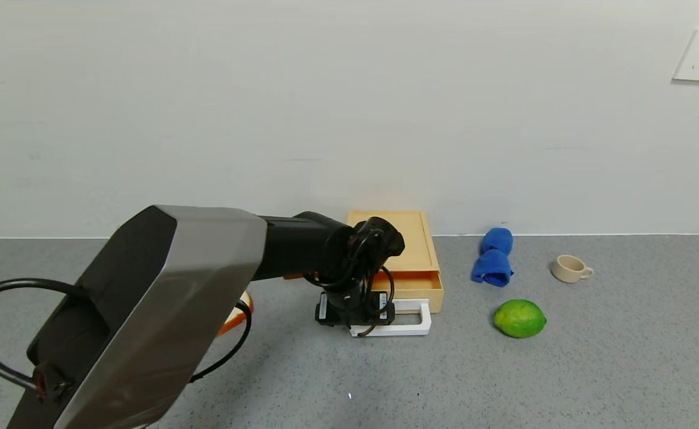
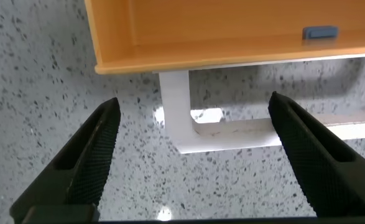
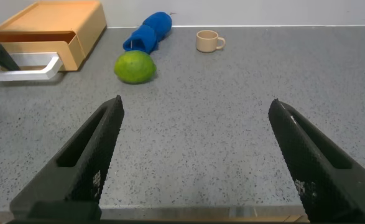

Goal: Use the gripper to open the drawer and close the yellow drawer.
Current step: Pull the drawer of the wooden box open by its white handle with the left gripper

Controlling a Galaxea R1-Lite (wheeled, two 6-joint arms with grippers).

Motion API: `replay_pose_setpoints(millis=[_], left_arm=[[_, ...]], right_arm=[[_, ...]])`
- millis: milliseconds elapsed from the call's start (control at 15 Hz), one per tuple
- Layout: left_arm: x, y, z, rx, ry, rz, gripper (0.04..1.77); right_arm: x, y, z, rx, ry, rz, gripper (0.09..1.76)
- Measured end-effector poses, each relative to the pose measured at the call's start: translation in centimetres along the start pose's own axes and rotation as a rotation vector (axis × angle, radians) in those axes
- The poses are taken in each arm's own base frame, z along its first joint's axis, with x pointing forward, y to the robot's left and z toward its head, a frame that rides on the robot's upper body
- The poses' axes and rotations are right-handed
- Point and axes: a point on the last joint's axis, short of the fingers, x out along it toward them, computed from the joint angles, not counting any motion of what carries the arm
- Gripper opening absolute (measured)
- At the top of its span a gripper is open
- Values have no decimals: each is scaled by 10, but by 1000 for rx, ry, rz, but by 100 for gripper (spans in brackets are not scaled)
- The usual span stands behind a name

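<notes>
The yellow-tan drawer (image 1: 410, 290) stands pulled out a little from its low case (image 1: 397, 238) by the wall. Its white loop handle (image 1: 412, 325) lies in front of it on the counter. My left gripper (image 1: 358, 322) hangs over the handle's left end. In the left wrist view the left gripper (image 2: 194, 106) is open, its jaws either side of the handle's corner (image 2: 226, 135), the right one hooked inside the loop. The drawer's front wall and inside (image 2: 232, 37) show beyond. My right gripper (image 3: 196, 104) is open and empty above bare counter, out of the head view.
A green lime (image 1: 519, 318), a blue cloth (image 1: 493, 257) and a small beige cup (image 1: 569, 268) lie right of the drawer. An orange-rimmed thing (image 1: 243, 311) shows behind my left arm. A small blue-grey piece (image 2: 319, 32) sits inside the drawer. The wall is close behind the case.
</notes>
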Motion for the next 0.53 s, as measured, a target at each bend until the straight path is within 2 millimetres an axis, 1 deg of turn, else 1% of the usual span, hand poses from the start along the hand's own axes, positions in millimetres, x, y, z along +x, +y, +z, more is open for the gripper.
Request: replay_pose_setpoints(millis=[200, 533], left_arm=[[-4, -3, -8, -1, 12, 0, 172], [-6, -2, -15, -26, 52, -21, 172]], right_arm=[[0, 0, 0, 0, 0, 0, 171], [0, 0, 0, 0, 0, 0, 171]])
